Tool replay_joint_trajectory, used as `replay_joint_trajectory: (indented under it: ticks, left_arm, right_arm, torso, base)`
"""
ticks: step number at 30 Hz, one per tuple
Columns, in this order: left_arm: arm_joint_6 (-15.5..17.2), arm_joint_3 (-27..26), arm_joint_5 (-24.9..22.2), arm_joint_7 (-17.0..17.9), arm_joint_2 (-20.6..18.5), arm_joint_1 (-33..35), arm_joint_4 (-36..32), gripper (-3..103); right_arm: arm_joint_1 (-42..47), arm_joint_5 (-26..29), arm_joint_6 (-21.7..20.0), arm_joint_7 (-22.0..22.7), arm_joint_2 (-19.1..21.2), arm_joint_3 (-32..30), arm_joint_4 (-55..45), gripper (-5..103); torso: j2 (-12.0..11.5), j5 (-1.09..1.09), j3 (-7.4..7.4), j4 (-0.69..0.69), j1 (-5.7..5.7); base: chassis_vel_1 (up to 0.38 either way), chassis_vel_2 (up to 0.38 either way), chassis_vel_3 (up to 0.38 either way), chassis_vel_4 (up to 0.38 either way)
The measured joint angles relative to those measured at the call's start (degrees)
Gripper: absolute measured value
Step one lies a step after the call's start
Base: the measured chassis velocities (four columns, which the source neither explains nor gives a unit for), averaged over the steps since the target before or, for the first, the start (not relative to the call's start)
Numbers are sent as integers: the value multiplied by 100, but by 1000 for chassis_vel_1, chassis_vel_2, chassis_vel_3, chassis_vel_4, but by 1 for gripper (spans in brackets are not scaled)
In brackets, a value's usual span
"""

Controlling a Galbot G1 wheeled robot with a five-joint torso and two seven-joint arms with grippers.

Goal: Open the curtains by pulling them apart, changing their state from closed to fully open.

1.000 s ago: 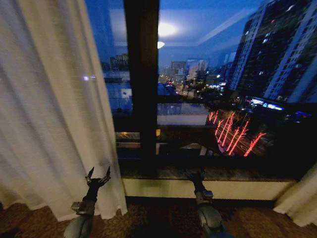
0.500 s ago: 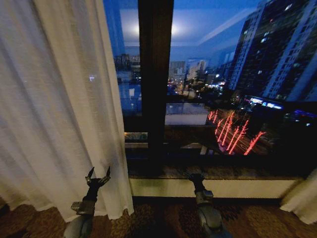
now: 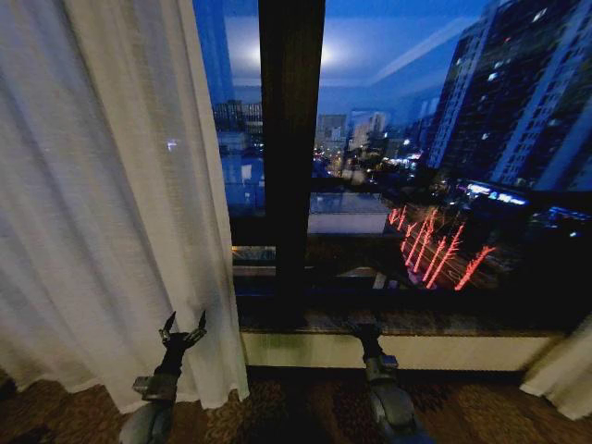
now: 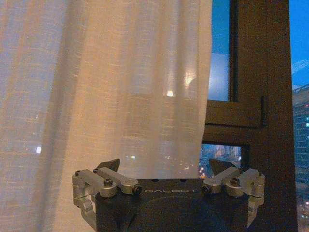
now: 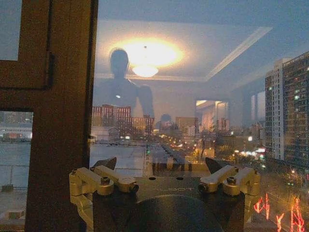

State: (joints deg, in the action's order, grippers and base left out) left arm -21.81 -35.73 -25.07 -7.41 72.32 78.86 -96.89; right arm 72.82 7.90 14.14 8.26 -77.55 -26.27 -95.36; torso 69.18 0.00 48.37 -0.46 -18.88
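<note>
- Fingers (image 3: pixel 170 323) on the left gripper (image 3: pixel 183 326) are spread apart and hold nothing; its two dark tips point up at the window, low in the head view.
- Same gripper in the left wrist view (image 4: pixel 164 166): jaws wide, the fabric hanging beyond them with a gap, not pinched.
- Right gripper (image 3: pixel 366 328) sits low too, dark against the sill (image 3: pixel 305 350); from the head view I cannot tell how its fingers stand.
- Its wrist view settles it: right gripper (image 5: pixel 161 164) has its jaws parted, empty, aimed at the glass.
- Left curtain (image 3: pixel 102 203) is a sheer off-white panel, pulled to the left side of the window, its hem on the carpet (image 3: pixel 296 407) just beside the left gripper.
- Right curtain (image 3: pixel 562 370) shows as a small pale fold at the far right, down near the floor.
- Between the two panels the window (image 3: pixel 435 148) is bare, with a dark frame post (image 3: pixel 290 148) running upright through it.
- Both arms are low and well apart, one on each side of that post.
</note>
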Motion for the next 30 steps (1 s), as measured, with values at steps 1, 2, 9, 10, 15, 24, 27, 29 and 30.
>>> replay_joint_trajectory:
  ticks: [1,2,9,10,15,24,27,29,30]
  left_arm:
    - [0,0,0,0,0,0,0,100]
    - [0,0,0,0,0,0,0,100]
    - [0,0,0,0,0,0,0,100]
    - [0,0,0,0,0,0,0,100]
    - [0,0,0,0,0,0,0,100]
    - [0,0,0,0,0,0,0,100]
    - [0,0,0,0,0,0,0,100]
    - [0,0,0,0,0,0,0,100]
    - [0,0,0,0,0,0,0,100]
  right_arm:
    - [0,0,0,0,0,0,0,100]
    - [0,0,0,0,0,0,0,100]
    - [0,0,0,0,0,0,0,100]
    - [0,0,0,0,0,0,0,100]
    - [0,0,0,0,0,2,0,100]
    - [0,0,0,0,0,1,0,100]
    - [0,0,0,0,0,1,0,100]
    - [0,0,0,0,0,1,0,100]
    - [0,0,0,0,0,1,0,100]
  torso:
    - [0,-2,0,0,0]
    - [0,-1,0,0,0]
    - [0,0,0,-1,0]
    - [0,0,0,0,0]
    - [0,-1,0,0,0]
    - [0,0,0,0,0]
    - [0,0,0,0,0]
    - [0,0,0,0,-1]
    - [0,0,0,0,-1]
  base:
    - [-75,-90,56,87]
    - [-45,-81,56,62]
    - [-17,-25,23,27]
    - [0,0,0,0]
    - [0,0,0,0]
    - [0,0,0,0]
    - [0,0,0,0]
    - [0,0,0,0]
    - [0,0,0,0]
